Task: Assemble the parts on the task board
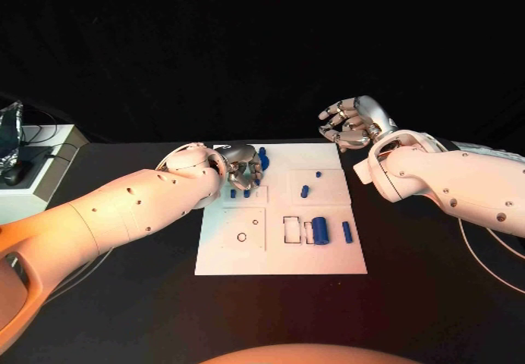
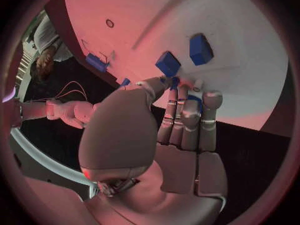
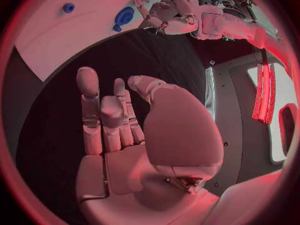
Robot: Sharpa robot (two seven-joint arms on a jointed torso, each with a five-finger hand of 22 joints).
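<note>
The left hand holds a small blue part at its fingertips above the white task board; the right hand hovers empty beyond the board's far right corner, fingers loosely curled and apart.

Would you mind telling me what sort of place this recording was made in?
Probably a robotics lab test bench: a black table carries a white task board with small blue parts, and a box with cables sits beside it, against a dark backdrop.

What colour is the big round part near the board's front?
Blue part, clearest in the head view.
</note>
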